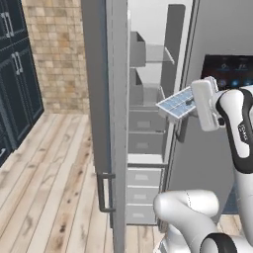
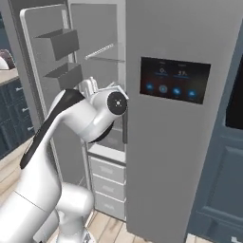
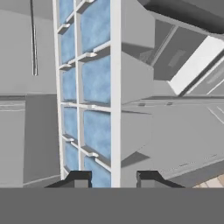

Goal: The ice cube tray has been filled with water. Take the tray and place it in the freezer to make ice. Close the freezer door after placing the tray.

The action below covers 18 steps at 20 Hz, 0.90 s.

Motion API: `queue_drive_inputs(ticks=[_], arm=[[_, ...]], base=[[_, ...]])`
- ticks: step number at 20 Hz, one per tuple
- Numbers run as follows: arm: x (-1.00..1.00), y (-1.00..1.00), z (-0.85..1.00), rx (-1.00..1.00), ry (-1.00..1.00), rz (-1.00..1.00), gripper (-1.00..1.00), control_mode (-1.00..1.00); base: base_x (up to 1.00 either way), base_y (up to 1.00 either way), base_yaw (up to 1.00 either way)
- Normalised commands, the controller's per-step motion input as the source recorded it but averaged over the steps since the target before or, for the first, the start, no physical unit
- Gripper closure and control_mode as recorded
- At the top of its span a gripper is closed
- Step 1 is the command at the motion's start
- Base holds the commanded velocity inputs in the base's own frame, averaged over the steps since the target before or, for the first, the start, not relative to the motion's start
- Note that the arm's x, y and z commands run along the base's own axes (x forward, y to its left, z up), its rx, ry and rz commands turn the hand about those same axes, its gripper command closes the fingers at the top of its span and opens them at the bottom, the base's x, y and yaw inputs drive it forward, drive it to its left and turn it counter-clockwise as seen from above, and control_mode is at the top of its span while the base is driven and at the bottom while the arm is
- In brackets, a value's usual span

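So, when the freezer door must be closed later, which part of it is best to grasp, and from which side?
Grip the dark bar handle low on the freezer door. It is vertical and stands off the panel, so bring the jaws level across it from the door's outer face.

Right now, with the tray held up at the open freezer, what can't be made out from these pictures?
- Right base view: the ice cube tray and gripper are hidden behind the arm's wrist.
- Hand view: the tray's far end is cut off by the top edge.
- Left base view: the freezer door stands edge-on, hiding the compartment's left side.
- Left base view: the water level is too small to judge.
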Motion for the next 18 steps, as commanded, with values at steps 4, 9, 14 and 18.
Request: queue_drive_inputs(ticks=[4,9,14,18], arm=[[0.00,0.00,0.00,0.00,0.00,0.00,1.00,1.00],[0.00,0.00,0.00,0.00,0.00,0.00,1.00,1.00],[0.00,0.00,0.00,0.00,0.00,0.00,1.00,1.00],[0.00,0.00,0.00,0.00,0.00,0.00,1.00,1.00]], base=[[0.58,0.00,0.27],[0.09,0.00,0.21],[0.00,0.00,0.16],[-0.01,0.00,0.08]])
